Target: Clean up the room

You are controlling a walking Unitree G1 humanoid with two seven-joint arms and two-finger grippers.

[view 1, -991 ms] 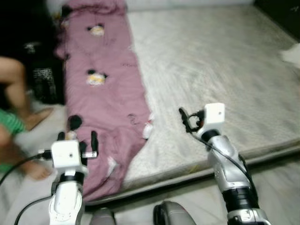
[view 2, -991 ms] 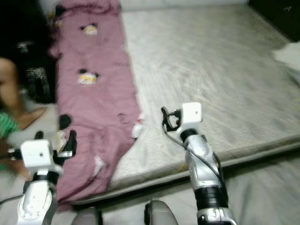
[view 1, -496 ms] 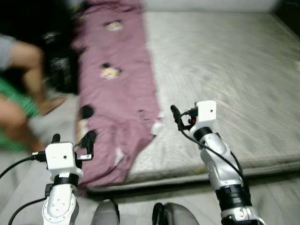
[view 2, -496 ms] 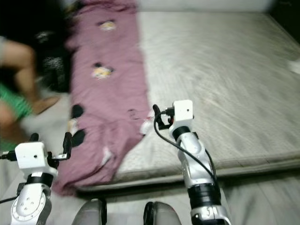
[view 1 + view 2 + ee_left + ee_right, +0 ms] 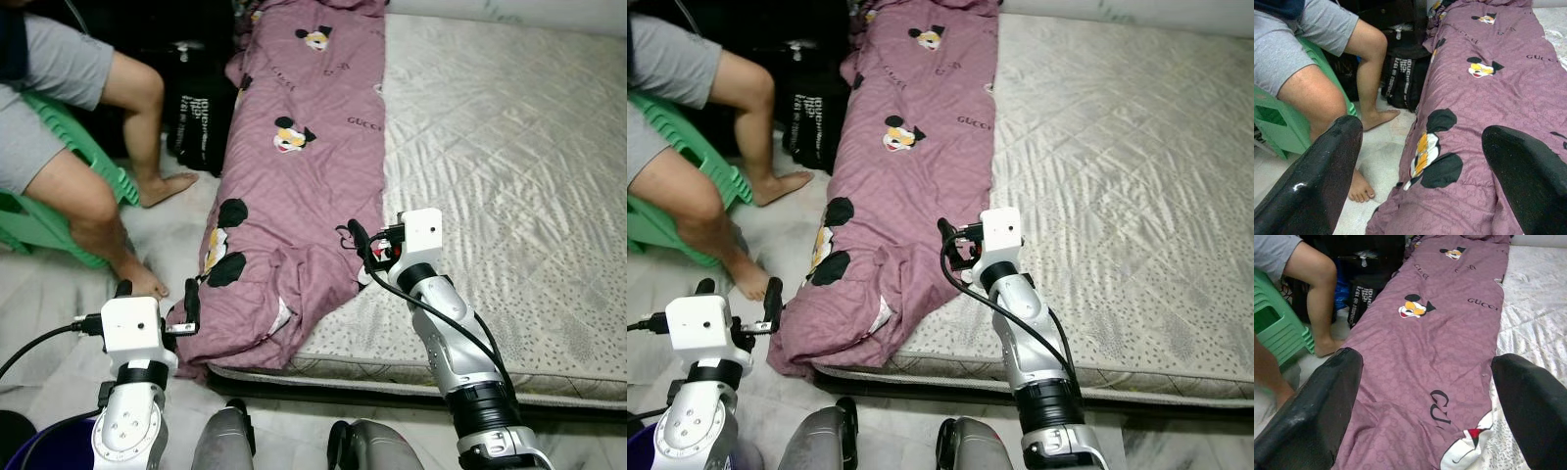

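Purple blanket (image 5: pixel 294 176) lies along mattress (image 5: pixel 509 166) left edge — lower end bunched, spilling off mattress corner toward floor. I hold right claw (image 5: pixel 364 253) just above blanket's lower edge, fingers spread wide, gripping nothing. Left claw (image 5: pixel 155 296) low beside blanket's hanging end, over floor, fingers wide apart too, empty. Person (image 5: pixel 69 127) seated on green stool (image 5: pixel 49 220) left of blanket, bare feet on floor — black bag (image 5: pixel 201 122) between legs and blanket.
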